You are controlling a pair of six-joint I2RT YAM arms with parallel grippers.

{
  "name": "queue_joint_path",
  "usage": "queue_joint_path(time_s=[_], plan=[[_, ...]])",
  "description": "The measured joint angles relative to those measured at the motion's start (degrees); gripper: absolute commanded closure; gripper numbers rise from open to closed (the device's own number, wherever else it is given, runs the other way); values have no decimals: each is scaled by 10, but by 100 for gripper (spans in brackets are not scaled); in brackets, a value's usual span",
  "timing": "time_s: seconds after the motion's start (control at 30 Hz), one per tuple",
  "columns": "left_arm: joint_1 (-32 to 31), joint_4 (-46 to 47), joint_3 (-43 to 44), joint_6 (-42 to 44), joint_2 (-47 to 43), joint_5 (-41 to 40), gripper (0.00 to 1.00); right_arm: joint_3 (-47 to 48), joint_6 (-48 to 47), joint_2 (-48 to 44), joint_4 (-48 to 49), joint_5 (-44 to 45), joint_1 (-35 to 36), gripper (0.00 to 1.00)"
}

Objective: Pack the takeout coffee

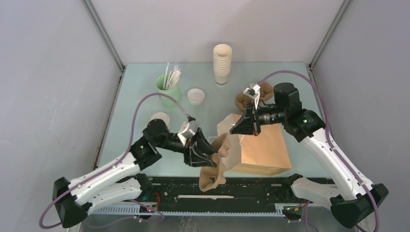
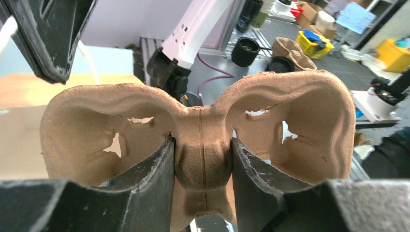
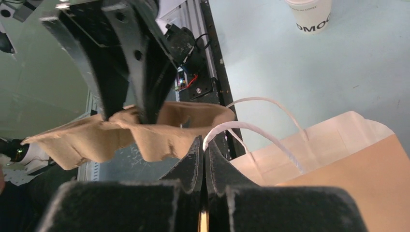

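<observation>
Arms [image 1: 111,169] reaching inward, left fingers [image 2: 150,183] pinching cup carrier [image 2: 200,145], right fingers [image 3: 191,164] squeezing bag handle [image 3: 261,133]

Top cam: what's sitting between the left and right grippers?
The top view shows the pulp carrier's upper end, clamped by the left gripper, and the paper bag's open mouth, whose handle the right gripper pinches.

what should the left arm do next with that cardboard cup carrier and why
Probably ease the cup carrier toward the mouth of the paper bag. The left fingers grip its middle ridge, it hangs beside the opening, and the right fingers are shut on a white handle.
</observation>
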Motion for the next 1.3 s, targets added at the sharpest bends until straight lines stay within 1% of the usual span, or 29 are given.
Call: queue_joint_path(time_s=[0.1,0.27,0.43,0.63,0.83,0.97,1.13,1.3], plan=[[14,28,4,-25,54,40,55,0,-9,0,-8,-20,-8,100],[42,87,4,-80,112,85,55,-2,-23,-3,-24,-52,-17,100],[43,125,8,-99,151,113,55,-11,-33,-20,-30,-81,-28,100],[44,134,25,-103,211,119,55,-12,-32,-27,-30,-107,-28,100],[48,138,53,-92,257,95,56,-12,-33,-27,-30,-120,-28,100],[49,134,57,-70,274,60,57,-12,-32,-27,-30,-122,-28,100],[49,110,57,-15,274,-1,58,-15,-32,-27,-28,-123,-28,100],[31,52,58,60,271,-71,58,-16,-25,-27,-17,-128,-30,100]])
